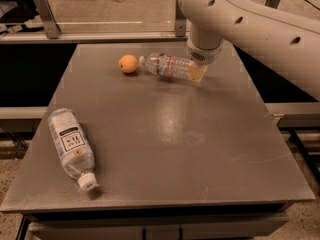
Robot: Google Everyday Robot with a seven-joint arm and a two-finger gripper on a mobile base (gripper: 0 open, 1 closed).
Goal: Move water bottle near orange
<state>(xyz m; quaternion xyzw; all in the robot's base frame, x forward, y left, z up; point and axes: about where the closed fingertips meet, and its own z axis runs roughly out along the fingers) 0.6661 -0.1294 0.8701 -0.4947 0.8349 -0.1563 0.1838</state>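
The water bottle [167,66] is slim and clear with a red-and-teal label band. It lies on its side at the back of the grey table [165,134], with its white cap pointing left. The orange [128,63] sits just left of the cap, a small gap away. My gripper [198,72] comes down from the white arm [240,24] onto the bottle's base end at the right. The wrist hides most of the gripper.
A fatter clear bottle [71,147] with a white black-lettered label lies on its side at the table's front left, cap towards the front edge. A metal rail [100,34] runs behind the table. The arm stretches over the back right corner.
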